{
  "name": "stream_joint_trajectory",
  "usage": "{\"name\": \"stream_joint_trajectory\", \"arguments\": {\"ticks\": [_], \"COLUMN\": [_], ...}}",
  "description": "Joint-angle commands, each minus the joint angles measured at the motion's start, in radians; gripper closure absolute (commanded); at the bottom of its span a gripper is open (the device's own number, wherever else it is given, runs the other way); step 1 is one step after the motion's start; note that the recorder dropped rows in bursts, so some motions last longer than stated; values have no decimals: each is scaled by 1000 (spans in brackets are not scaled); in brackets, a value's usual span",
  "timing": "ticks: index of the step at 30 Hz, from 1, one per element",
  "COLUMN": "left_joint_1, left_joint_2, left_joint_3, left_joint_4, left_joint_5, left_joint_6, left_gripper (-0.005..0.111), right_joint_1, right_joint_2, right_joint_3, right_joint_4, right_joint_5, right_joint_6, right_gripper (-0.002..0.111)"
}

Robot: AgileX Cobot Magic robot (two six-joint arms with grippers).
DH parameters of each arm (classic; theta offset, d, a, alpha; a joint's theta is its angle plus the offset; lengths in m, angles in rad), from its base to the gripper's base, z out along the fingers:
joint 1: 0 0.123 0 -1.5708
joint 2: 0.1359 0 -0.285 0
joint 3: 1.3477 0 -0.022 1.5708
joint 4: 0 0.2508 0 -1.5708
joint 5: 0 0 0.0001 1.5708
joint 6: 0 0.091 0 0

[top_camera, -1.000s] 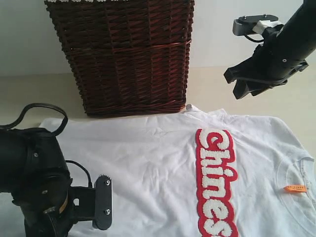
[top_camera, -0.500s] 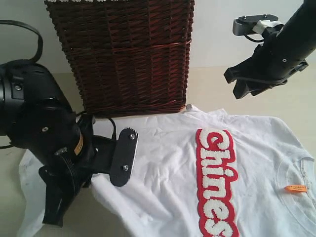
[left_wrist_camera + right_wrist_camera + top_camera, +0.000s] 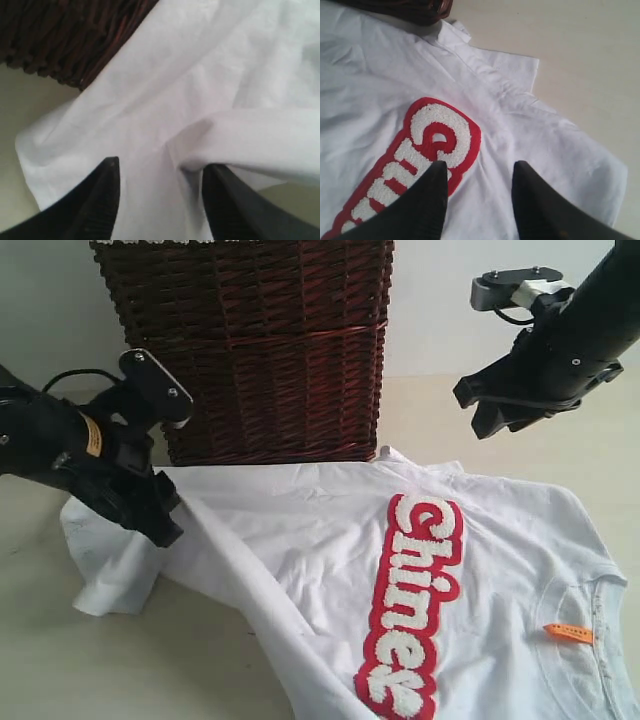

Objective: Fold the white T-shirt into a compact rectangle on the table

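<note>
fuzzy white lettering (image 3: 412,605) "Chines" on red band (image 3: 475,145) of white T-shirt (image 3: 290,530), orange tag (image 3: 567,632) print unreadable

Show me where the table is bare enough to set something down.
Two bare patches of table: the near-left corner, bordered by the shirt's bunched hem, and the strip right of the basket, behind the shirt, near the raised right gripper. It is crowded at the basket's foot, where the left gripper straddles bunched cloth.

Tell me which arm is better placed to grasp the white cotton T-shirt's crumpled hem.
Probably left: its end effector is open right at the crumpled hem of the white cotton T-shirt; the right end effector hangs open above its far side.
</note>
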Motion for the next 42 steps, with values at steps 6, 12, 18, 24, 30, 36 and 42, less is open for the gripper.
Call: {"name": "stream_joint_trajectory", "arguments": {"ticks": [6,12,18,24,30,36,42], "left_joint_1": [62,58,-89,-297,-323,-262,-188], "left_joint_2": [2,-119,-234,-177,-43,98,140], "left_joint_3": [22,9,21,155,194,151,118], "left_joint_4": [29,19,-242,-203,105,224,387], "left_joint_5": [61,144,259,364,308,248,243], "left_joint_6": [-113,-155,122,198,-90,-184,-376], "left_gripper": [57,67,93,71,70,70,70], "right_joint_1": [0,0,0,0,0,0,0], "right_joint_2": [-10,-10,-10,-10,-10,-10,-10], "right_joint_3": [-3,-3,-3,-3,-3,-3,-3], "right_joint_4": [22,22,23,50,67,67,67], "right_joint_5": [4,0,-5,-5,-5,-10,-14], "right_joint_6": [-16,-16,-16,-34,-43,-48,-50], "right_gripper": [67,67,67,67,67,67,67]}}
